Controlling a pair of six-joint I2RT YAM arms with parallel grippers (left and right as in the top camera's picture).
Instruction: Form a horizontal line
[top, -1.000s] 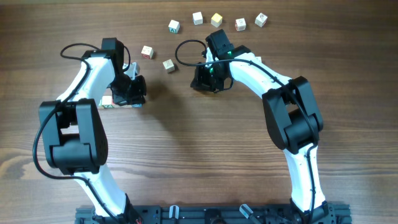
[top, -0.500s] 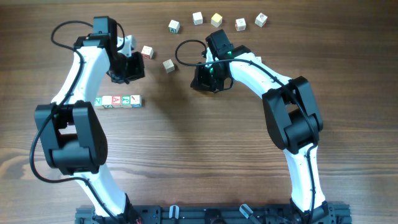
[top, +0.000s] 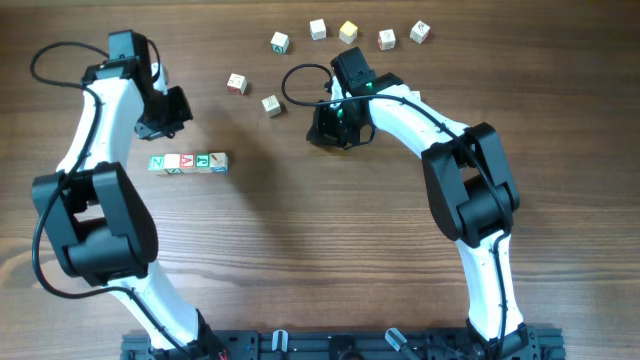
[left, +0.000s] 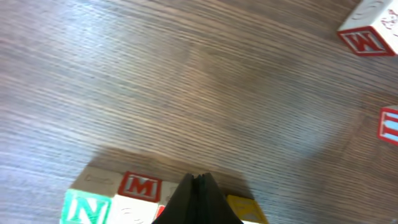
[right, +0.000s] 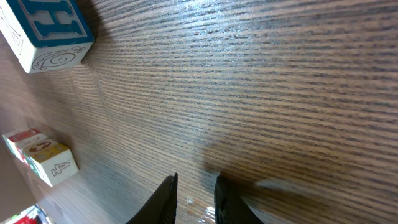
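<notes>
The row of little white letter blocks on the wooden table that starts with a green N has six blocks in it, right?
Not six. The overhead view shows the row of small white letter cubes has five blocks, and it does start with the green N.

Overhead: straight down, whole tabletop (top: 300, 250).
Left wrist: close above the horizontal line (left: 112, 199), shared with overhead.
Right wrist: low, skimming the tabletop.
</notes>
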